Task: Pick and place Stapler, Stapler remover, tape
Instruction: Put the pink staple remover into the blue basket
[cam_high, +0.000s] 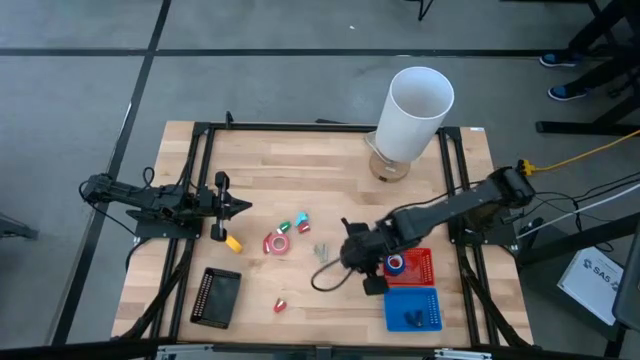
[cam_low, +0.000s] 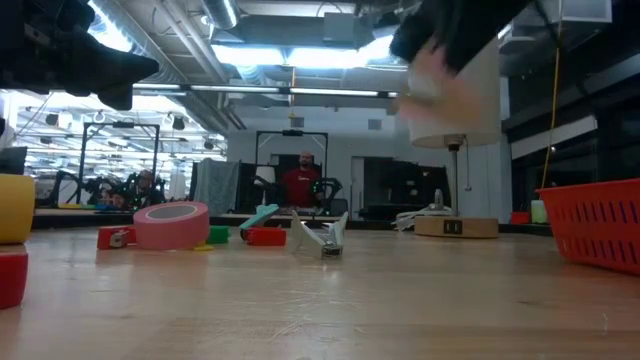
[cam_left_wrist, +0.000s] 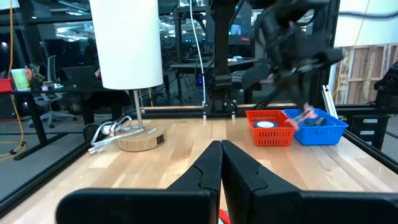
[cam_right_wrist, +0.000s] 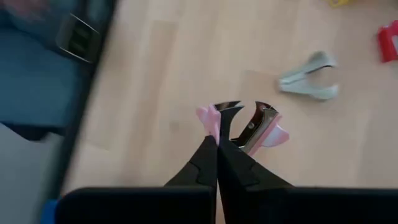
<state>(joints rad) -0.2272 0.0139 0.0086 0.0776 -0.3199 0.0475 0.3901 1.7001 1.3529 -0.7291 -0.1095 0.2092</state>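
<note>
Now my right end effector (cam_right_wrist: 217, 138) is clamped on a pink staple remover (cam_right_wrist: 252, 127).
My left end effector (cam_left_wrist: 221, 163) waits fully closed and empty at the desk's (cam_high: 300, 170) left side. A grey staple remover (cam_right_wrist: 309, 78) lies on the wood, pink tape (cam_low: 171, 225) left of it, blue tape (cam_high: 396, 264) in the red basket (cam_high: 418, 263).

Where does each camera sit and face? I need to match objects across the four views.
High: overhead, straight down; both arms, red basket.
Low: tabletop height, across pink tape; arms overhead.
Left wrist: behind shut left gripper, toward white cylinder.
Right wrist: down past right gripper holding pink staple remover.
Shared: high and left wrist show blue basket.
</note>
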